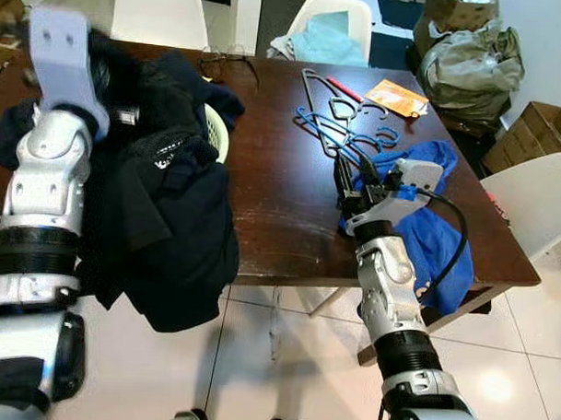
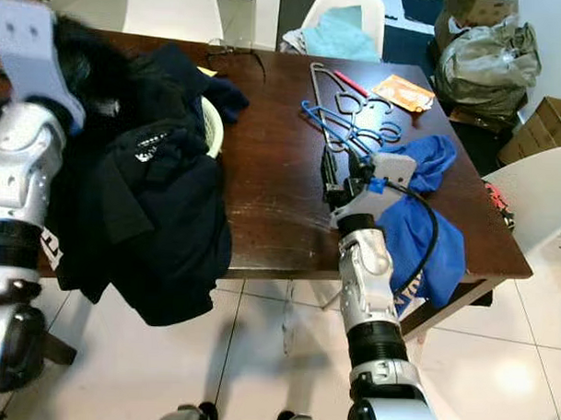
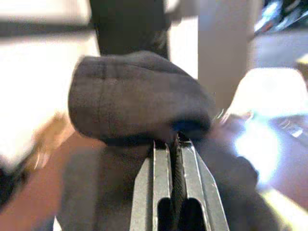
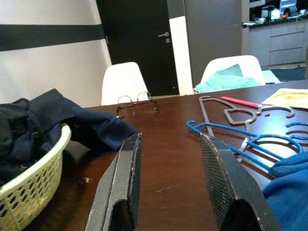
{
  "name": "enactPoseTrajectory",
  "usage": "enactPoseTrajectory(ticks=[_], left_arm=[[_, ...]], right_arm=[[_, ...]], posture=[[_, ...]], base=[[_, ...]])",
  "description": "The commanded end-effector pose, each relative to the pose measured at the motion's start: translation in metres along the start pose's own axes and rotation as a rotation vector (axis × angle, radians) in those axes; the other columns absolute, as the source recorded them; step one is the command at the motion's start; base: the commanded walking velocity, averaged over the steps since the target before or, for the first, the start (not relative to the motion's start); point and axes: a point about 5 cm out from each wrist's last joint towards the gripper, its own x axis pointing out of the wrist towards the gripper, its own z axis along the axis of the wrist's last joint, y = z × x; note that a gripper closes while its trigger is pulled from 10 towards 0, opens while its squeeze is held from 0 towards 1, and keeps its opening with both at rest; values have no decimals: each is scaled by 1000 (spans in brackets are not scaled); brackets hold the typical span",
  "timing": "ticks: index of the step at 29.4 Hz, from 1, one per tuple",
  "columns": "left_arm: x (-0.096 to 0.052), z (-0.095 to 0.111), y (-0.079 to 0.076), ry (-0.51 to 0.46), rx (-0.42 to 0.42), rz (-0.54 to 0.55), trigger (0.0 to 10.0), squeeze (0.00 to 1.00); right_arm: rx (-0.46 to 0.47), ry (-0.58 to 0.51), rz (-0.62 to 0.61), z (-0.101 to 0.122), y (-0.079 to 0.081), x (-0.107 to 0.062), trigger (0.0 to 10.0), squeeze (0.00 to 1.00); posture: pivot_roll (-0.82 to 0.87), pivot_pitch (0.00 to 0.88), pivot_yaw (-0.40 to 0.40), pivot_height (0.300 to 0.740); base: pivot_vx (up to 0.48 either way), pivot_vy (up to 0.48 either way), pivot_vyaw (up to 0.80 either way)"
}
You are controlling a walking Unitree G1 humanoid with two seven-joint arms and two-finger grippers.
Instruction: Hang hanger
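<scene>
two claws are at work: our left claw (image 3: 174, 144) is raised and clamped on a fold of the dark garment (image 1: 166, 201), which drapes off the counter (image 1: 277, 187) edge, while our right claw (image 4: 171, 180) rests low over the counter with its fingers spread and nothing between them, pointed toward the hangers. we count what looks like two blue hangers (image 1: 343, 138) tangled together and one grey hanger (image 1: 326, 94) beyond them, though the overlap makes the count unsure. there is one yellow basket (image 4: 33, 190), one pair of glasses (image 4: 136, 102) and one blue cloth (image 1: 423, 220). we judge the risk is hooking both blue hangers at once, or the heavy garment slipping from our thin pinch.
</scene>
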Motion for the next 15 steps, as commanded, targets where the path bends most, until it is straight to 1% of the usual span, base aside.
enactPoseTrajectory(ticks=[1,2,3,4,5,7,8,9,11,12,13,14,15], left_arm=[[-6,26,-17,-184,26,-16,0,0],[-12,46,-33,-311,39,-53,0,0],[-18,59,-49,-394,31,-109,0,0],[-21,67,-60,-443,30,-149,0,0],[-21,67,-60,-443,30,-149,0,0],[-27,78,-77,-527,56,-235,0,0],[-27,78,-77,-527,56,-235,0,0],[-31,82,-83,-568,87,-256,0,0],[-31,82,-83,-568,87,-256,0,0],[-35,87,-88,-622,130,-259,0,0],[-35,87,-88,-622,130,-259,0,0],[-38,91,-91,-666,180,-243,0,0],[-38,91,-91,-666,180,-243,0,0]], right_arm=[[9,13,-23,-3,-5,-3,10000,0],[10,11,-23,-3,-5,-3,10000,0],[10,8,-26,-3,-5,-4,10000,0],[9,6,-29,-2,-6,-4,10000,0],[9,6,-29,-2,-6,-4,10000,0],[10,0,-42,-2,-8,-4,10000,0],[10,0,-42,-2,-8,-4,10000,0],[9,-2,-46,-1,-9,-5,10000,0],[9,-2,-46,-1,-9,-5,10000,0],[9,-4,-51,-1,-10,-5,10000,0],[9,-4,-51,-1,-10,-5,10000,0],[9,-6,-56,-1,-10,-5,10000,0],[9,-6,-56,-1,-10,-5,10000,0]], posture=[[56,165,-110,740],[57,164,-107,740],[57,164,-107,740],[57,164,-107,740],[57,164,-107,740],[58,158,-100,740],[58,158,-100,740],[58,158,-100,740],[58,158,-100,740],[59,155,-90,740],[59,155,-90,740],[60,155,-88,740],[60,155,-88,740]], base=[[0,0,0],[0,0,0],[0,0,0],[0,0,0],[0,0,0],[0,0,0],[0,0,0],[0,0,0],[0,0,0],[0,0,0],[0,0,0],[0,0,0],[0,0,0]])
